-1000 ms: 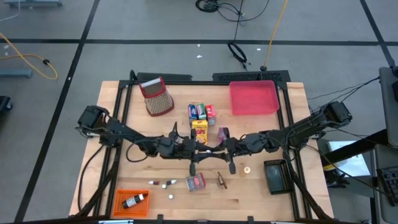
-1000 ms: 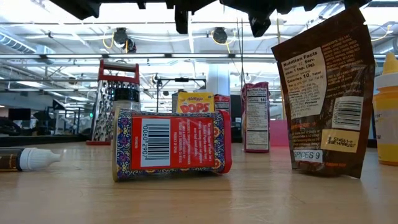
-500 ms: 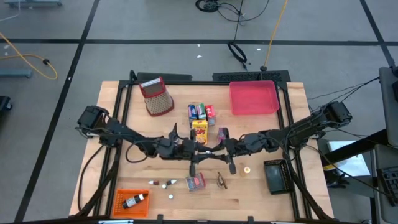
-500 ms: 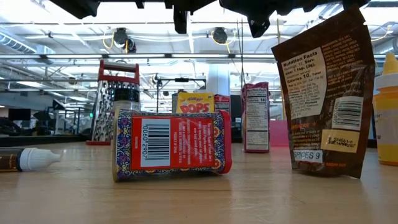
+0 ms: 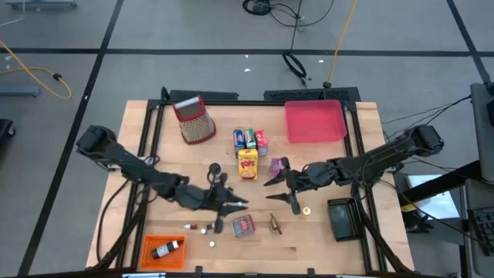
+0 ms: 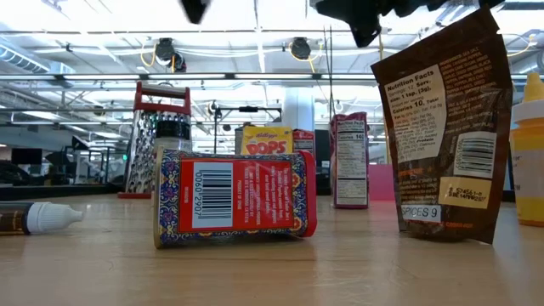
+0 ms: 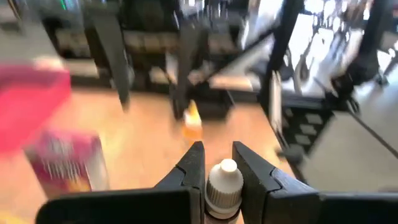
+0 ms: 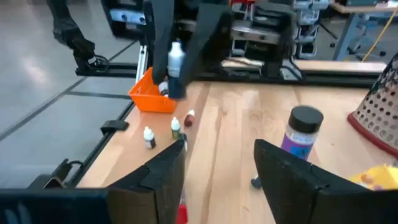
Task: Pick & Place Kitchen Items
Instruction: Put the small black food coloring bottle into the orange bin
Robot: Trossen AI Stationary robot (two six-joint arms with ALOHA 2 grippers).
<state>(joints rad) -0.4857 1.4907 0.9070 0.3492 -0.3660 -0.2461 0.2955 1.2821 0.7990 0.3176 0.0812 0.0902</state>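
My left gripper [image 5: 234,205] hovers over the near middle of the table, shut on a small dark bottle with a white cap [image 7: 224,179]. The right wrist view also shows that bottle [image 8: 176,62], raised above the wood. Right of the middle, my right gripper [image 5: 281,190] stands open and holds nothing. Other kitchen items rest on the table: a yellow cereal box [image 5: 247,163], upright packets [image 5: 248,139], a pink packet [image 5: 276,164], a red box [image 6: 234,198] lying on its side, a brown pouch [image 6: 446,127] and tiny white pieces [image 5: 199,228]. My left gripper pinches the small bottle between its two fingers [image 7: 194,168], just under the white cap [image 7: 226,169], which pokes out past the fingertips. The bottle is lifted clear of the table; seen from the right wrist it stands roughly upright, cap up.
A grater [image 5: 194,120] stands at the far left and a pink tray [image 5: 315,121] at the far right. An orange tray [image 5: 164,249] with a bottle lies near left, a black tray [image 5: 341,218] near right. A dark-lidded jar [image 8: 303,127] stands by the middle.
Both grippers stood close together over the table's middle. My right gripper has opened and drawn back slightly toward the right edge. My left gripper has swung toward the near left with the small bottle, staying shut.
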